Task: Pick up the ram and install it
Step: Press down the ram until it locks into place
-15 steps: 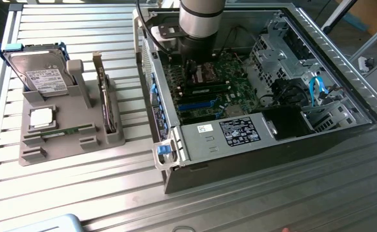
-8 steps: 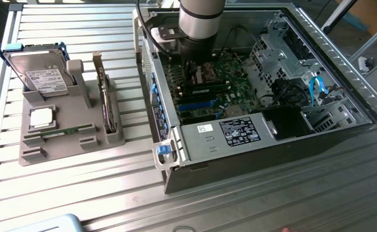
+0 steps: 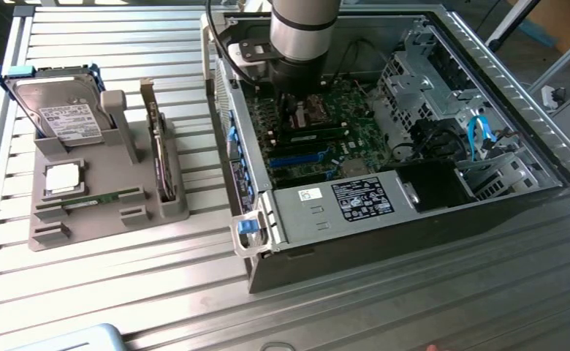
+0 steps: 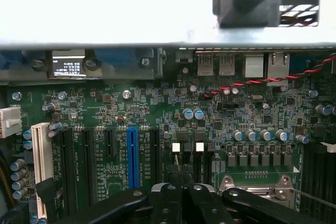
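The ram [image 3: 104, 199] stands on edge in a slot of the gray holder [image 3: 100, 219] on the slatted metal table [image 3: 168, 292]. It is outside the computer case [image 3: 519, 110] and well apart from the gripper [image 4: 181, 174]. It is a thin green stick, and nothing is touching it.

In the same holder, also far from the gripper, a silver hard drive [image 3: 66, 117] with a white label stands upright, and an expansion card [image 3: 156, 146] stands on edge in the slot on the side nearer the case.

The arm [image 3: 302, 36] reaches down into the open case. In the exterior view it covers the gripper from above. In the wrist view the two dark fingers are pressed together, close over the green motherboard [image 4: 157, 108]. Nothing is caught between their tips.

Just ahead of the fingertips are two small white squares [image 4: 187, 147] at the ends of dark slots. A blue slot [image 4: 132, 156] runs beside the gripper among black ones, and a long cream slot [image 4: 39, 161] lies further out on that side. On the gripper's other side is the metal frame of the processor socket [image 4: 257, 182], with a row of round capacitors [image 4: 260, 136] near it. Well beyond the tips, a twisted red and black wire [image 4: 273, 80] crosses the board near the rear ports.

In the exterior view, the gray power supply [image 3: 363, 199] with its black label sits in the case, on the near side of the arm.
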`<state>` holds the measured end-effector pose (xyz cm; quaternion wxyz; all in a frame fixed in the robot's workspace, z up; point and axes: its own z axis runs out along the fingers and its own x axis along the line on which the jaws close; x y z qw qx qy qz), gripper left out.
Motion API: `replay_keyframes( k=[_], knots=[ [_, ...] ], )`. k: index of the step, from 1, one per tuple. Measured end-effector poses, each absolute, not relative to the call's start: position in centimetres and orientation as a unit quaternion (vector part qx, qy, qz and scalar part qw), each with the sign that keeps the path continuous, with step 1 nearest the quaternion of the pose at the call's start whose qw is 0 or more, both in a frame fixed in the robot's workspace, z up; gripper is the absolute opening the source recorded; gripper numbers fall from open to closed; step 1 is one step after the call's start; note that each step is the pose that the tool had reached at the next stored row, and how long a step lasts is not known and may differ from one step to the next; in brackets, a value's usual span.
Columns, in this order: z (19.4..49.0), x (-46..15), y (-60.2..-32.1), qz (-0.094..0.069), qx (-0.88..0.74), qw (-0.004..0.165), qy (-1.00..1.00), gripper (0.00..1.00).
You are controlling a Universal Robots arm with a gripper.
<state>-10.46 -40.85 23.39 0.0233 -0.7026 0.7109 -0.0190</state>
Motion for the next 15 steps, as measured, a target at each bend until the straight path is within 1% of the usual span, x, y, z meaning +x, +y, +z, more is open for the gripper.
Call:
replay_keyframes(
  k=[15],
  knots=[
    [23.19,-10.45,-40.85,-0.019,-0.703,0.024,0.711,0.10]
  ],
)
